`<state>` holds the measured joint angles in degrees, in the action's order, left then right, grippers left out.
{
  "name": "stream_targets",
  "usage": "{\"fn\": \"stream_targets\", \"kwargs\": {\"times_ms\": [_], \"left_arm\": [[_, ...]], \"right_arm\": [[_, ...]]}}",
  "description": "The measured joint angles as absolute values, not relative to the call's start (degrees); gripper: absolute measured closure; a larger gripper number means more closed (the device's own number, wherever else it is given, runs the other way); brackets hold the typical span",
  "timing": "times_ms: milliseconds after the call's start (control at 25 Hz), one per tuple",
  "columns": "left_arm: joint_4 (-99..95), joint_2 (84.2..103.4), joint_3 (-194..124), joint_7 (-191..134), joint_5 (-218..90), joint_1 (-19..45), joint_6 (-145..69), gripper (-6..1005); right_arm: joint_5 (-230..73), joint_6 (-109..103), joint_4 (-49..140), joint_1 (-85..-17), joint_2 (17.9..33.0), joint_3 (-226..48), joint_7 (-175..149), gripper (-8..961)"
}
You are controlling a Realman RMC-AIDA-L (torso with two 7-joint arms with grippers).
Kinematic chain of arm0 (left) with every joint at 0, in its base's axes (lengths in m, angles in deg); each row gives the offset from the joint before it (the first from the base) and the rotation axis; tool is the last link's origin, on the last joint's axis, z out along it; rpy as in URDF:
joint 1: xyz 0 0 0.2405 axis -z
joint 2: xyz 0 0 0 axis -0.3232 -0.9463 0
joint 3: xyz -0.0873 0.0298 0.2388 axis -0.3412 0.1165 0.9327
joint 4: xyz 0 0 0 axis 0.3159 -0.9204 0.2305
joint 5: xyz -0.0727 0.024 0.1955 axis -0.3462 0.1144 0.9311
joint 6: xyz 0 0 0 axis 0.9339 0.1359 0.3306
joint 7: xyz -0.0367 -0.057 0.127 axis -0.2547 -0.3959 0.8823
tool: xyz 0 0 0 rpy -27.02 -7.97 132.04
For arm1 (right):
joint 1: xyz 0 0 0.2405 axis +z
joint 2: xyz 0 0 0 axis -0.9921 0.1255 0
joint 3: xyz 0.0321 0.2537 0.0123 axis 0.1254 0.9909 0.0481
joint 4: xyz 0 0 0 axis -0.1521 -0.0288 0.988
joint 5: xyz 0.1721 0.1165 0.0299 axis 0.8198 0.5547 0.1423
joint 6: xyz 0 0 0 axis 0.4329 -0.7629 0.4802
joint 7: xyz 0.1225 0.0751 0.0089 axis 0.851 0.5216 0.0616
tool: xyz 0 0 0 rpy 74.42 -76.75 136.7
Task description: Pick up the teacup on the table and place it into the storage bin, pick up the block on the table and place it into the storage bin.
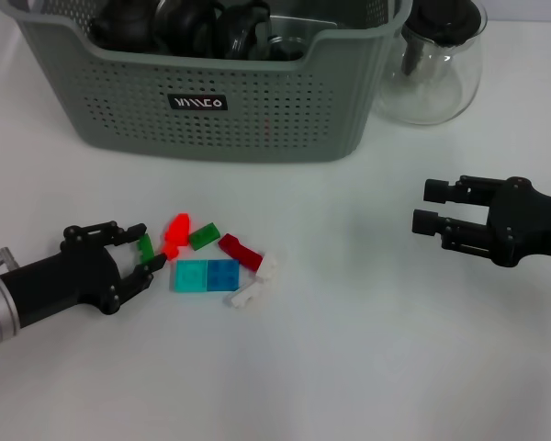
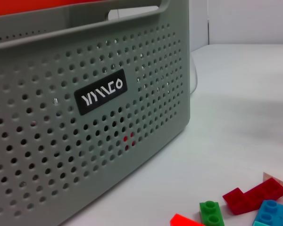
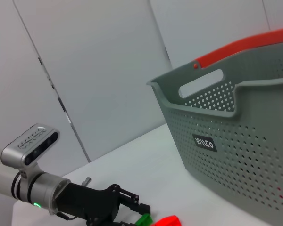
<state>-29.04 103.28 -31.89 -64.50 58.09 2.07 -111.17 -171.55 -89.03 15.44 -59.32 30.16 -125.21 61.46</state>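
Left gripper: low over the table at near left, fingers spread around a small green block at the left edge of the brick cluster. Whether the fingertips touch the block I cannot tell; it sits between them and does not look lifted.

Right gripper: hovering at mid right, well apart from the bricks, fingers parted, holding nothing.

Bin: far centre-left, grey-green, perforated, black label facing the robot. Dark rounded items lie inside; I cannot tell whether a teacup is among them. No teacup shows on the open table.

Teapot: clear glass, just right of the bin.

Brick cluster, near centre-left, in front of the bin:
- orange-red piece, beside the green block
- second green block
- dark red block
- teal and blue plate
- white pieces, at the right end

Step in hand, as judged: the block pick, at the grasp stage, with the left gripper.

Next move calls for: closing squarely on the green block without nudging the orange-red piece beside it, lifting straight up, carrying it far and over the bin's dipped front rim, then releasing inside.
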Motion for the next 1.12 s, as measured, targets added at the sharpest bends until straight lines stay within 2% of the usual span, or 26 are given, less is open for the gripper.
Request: {"fn": "stream_targets", "kwargs": {"times_ms": [320, 560, 920, 1120], "left_arm": [[-33.3, 102.94, -34.2, -69.9, 57.1, 1.3, -119.0, 567], [-36.8, 100.91, -38.2, -77.4, 54.3, 2.0, -136.2, 567], [-36.9, 99.77, -38.3, -96.4, 40.6, 8.0, -141.8, 544], [-37.6, 98.03, -38.0, -107.8, 35.8, 16.3, -138.7, 532]], "right_arm": [[-171.5, -89.1, 15.4, -59.1, 30.17, -125.2, 61.6, 370], [-171.5, -89.0, 15.4, -59.0, 30.18, -125.2, 61.4, 370], [-171.5, -89.0, 15.4, -58.9, 30.27, -125.2, 61.4, 370], [-171.5, -89.0, 15.4, -58.7, 30.27, -125.2, 61.4, 370]]}}
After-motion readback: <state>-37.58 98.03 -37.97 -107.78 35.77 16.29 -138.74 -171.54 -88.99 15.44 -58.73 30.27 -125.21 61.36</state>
